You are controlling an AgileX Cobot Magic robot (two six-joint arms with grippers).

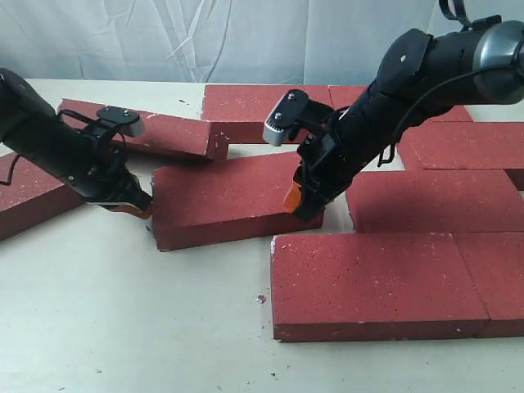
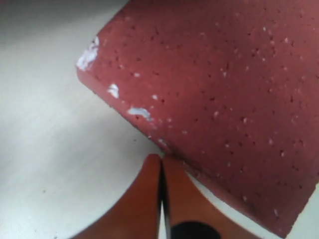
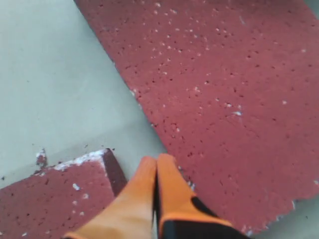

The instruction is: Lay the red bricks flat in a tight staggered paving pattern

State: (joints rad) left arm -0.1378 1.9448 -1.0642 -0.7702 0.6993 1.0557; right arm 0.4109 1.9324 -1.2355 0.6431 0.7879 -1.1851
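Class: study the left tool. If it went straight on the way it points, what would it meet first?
The angled middle brick. The left tool, shut, points right at that brick's edge and seems to be touching it, though depth is hard to judge.

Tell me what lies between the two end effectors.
One skewed brick spans the stretch from the left end effector to the right end effector, both shut. The exterior view shows it.

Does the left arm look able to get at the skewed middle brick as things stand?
Probably yes: the left gripper, shut, has its tips at the left end of the middle brick, unobstructed; the right gripper is at its other end.
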